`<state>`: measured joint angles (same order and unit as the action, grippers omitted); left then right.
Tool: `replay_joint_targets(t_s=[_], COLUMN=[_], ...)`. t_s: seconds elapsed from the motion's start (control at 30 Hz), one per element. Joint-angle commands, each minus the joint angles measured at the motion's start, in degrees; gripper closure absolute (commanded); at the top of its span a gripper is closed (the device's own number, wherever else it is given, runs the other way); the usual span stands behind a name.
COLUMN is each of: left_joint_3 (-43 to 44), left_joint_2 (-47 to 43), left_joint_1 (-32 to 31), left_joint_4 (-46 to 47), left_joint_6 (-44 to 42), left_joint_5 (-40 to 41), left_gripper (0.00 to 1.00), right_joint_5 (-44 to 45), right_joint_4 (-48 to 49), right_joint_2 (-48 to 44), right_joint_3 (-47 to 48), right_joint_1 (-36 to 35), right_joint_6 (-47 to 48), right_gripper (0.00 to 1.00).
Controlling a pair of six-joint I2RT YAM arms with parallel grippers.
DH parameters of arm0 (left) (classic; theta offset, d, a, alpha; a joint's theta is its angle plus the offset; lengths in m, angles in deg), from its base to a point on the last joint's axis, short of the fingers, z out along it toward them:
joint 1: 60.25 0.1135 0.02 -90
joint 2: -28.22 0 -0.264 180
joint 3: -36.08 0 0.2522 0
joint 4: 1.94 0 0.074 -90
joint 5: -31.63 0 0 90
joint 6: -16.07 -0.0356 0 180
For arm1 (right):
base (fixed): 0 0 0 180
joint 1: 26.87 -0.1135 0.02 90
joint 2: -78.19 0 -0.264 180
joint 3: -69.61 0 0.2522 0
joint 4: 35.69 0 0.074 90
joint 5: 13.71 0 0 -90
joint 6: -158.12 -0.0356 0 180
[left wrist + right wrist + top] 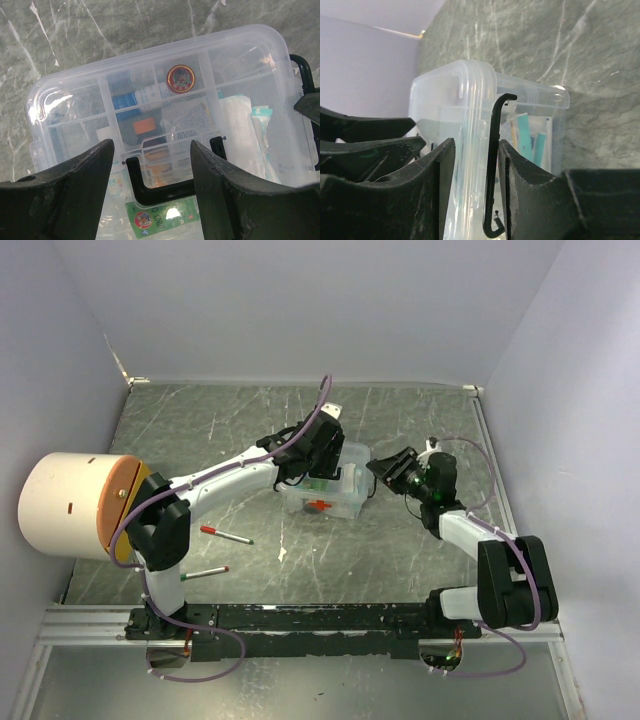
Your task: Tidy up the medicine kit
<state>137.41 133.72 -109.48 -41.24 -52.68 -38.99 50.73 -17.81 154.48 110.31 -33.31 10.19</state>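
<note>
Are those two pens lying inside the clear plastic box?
No, the red pen and the green pen lie on the table, well apart from the medicine kit.

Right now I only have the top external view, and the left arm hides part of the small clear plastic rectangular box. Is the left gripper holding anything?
Observer: No. The left wrist view shows the left gripper open above the clear plastic box, its fingers either side of the black U-shaped handle.
Reviewer: And the right gripper?
Observer: The right gripper is open too. Its wrist view shows a thin black clip on the box's end between the fingers.
Reviewer: Can you see any contents?
Observer: Yes. Through the clear plastic, a round red-and-gold tin sits in one compartment of the divided tray.
</note>
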Motion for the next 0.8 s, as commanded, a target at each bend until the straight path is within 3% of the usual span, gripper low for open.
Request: replay_joint_targets(t_s=[0.0, 0.27, 0.57, 0.77], left_joint_3=[-2.5, -4.1, -4.8, -4.8], left_joint_2=[1.3, 0.9, 0.9, 0.8], left_joint_1=[-0.4, -0.4, -0.4, -0.4], left_joint_4=[-3.6, -3.2, -3.0, -3.1], left_joint_6=[0.9, 1.5, 1.7, 1.5], left_joint_5=[-0.1, 0.3, 0.2, 0.3], left_gripper=[0.27, 0.28, 0.29, 0.29], right_joint_5=[6.3, 14.4, 22.5, 21.6], right_joint_4=[-10.6, -19.5, -28.7, -29.2], right_joint_2=[-1.5, -2.0, -1.5, -1.6], right_joint_3=[4.0, 7.6, 10.9, 10.2], right_joint_1=[-3.5, -7.7, -9.6, -9.6], right_joint_6=[7.2, 10.1, 10.3, 9.5], right_gripper=[0.61, 0.64, 0.6, 0.53])
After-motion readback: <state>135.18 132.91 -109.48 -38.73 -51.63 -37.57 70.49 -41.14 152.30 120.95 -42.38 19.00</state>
